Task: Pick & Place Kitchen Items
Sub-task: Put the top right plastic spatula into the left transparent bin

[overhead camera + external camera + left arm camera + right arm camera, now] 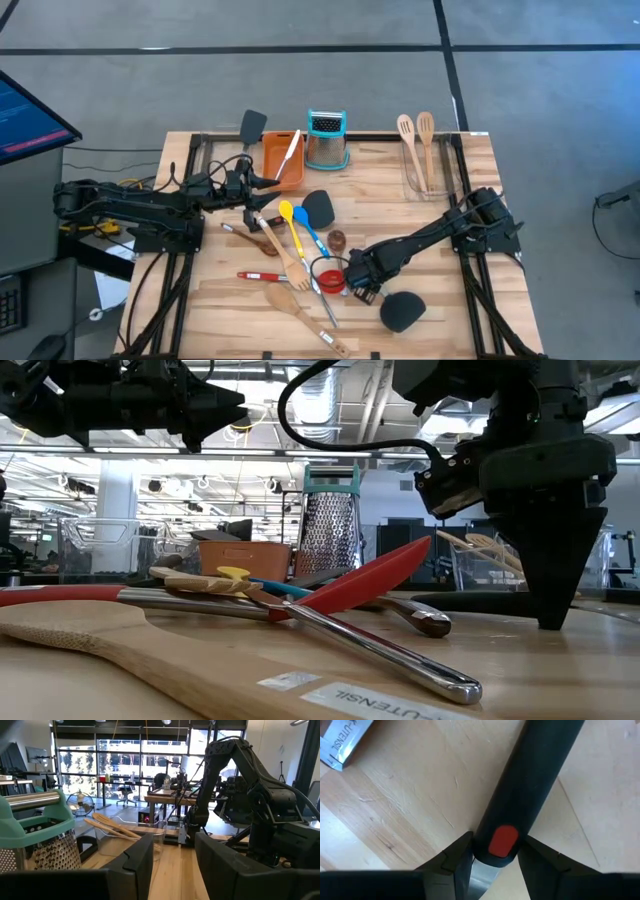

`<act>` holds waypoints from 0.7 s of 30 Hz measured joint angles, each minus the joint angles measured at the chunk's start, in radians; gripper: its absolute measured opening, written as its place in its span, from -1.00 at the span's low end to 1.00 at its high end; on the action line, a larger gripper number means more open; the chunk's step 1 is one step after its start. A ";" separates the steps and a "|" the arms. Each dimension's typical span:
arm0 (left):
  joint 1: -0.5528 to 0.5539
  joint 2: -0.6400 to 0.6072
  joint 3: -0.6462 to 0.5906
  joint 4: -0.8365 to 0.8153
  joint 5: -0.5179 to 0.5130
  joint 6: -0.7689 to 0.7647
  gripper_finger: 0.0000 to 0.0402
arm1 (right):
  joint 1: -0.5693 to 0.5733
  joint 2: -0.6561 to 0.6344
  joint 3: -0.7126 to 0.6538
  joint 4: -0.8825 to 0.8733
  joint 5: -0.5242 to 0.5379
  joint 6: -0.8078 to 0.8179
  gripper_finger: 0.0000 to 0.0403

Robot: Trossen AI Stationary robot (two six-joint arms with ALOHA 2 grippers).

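A black-headed utensil point(402, 310) lies on the table near its front, right of the pile. My right gripper point(365, 290) points down at its thick black handle point(535, 780) and is closing on it. Left of it, long-handled utensils lie heaped: a yellow spoon point(286, 210), a blue spoon point(312, 238), a black turner point(320, 207), wooden spoons point(288, 300) and a red spoon point(370, 575). My left gripper point(262, 180) hangs open and empty above the table beside the orange tray point(280, 165). My right gripper has the black handle between its two fingers at its end with the red mark point(502, 840). The fingers point(460, 855) come from above, pointing down, and lie across the handle. The utensil rests flat on the table, with the fingertips point(553, 622) down at the tabletop.
A steel grater with a teal top point(328, 140) stands at the far edge beside the orange tray, which holds a pale spatula. A clear bin point(430, 170) at the far right holds two wooden utensils. A black spatula point(253, 125) lies at the far left edge.
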 joint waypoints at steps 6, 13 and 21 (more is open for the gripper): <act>0.000 0.000 0.000 0.000 0.000 0.000 -0.35 | -0.001 0.001 -0.001 -0.002 0.000 0.007 -0.44; 0.000 0.000 0.000 0.000 0.000 0.000 -0.35 | -0.001 0.002 -0.001 -0.001 0.000 0.005 -0.40; 0.000 0.000 0.000 0.000 0.000 0.000 -0.35 | -0.001 0.002 0.000 -0.006 0.000 0.006 -0.49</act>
